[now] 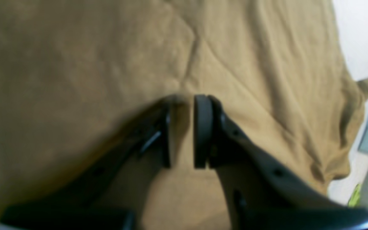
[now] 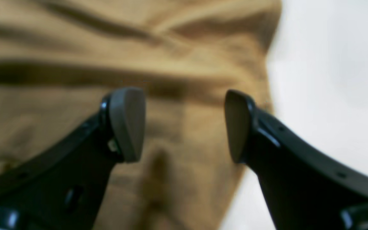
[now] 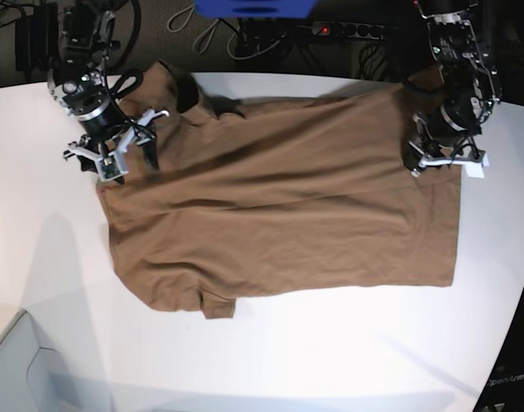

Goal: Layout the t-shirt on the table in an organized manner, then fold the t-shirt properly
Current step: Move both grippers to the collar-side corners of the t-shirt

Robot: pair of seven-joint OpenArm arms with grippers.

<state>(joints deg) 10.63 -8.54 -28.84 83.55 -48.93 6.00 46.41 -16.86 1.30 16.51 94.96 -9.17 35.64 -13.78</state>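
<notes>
Brown cloth, the t-shirt, lies spread across the white bench with its long axis running side to side in the base view. The neck and sleeves are at that view's left end and the straight hem at its right end. Most of the body lies flat, with long soft wrinkles. The upper left part, around the collar and one sleeve, is bunched.

The left pincer sits over the hem end, at the far corner on the base view's right. Its wrist view shows the pads nearly together with a ridge of cloth rising between them, so it appears to be pinching the shirt there.

The right pincer hangs at the opposite end, over the shoulder and sleeve area. Its wrist view shows the fingers spread wide with wrinkled cloth below and nothing held.

Judging from this, the next move depends on the left pincer. The hem end lies directly under and just beside it, so this arm is the nearer one to take a fresh hold there and draw the shirt taut along its length.
</notes>
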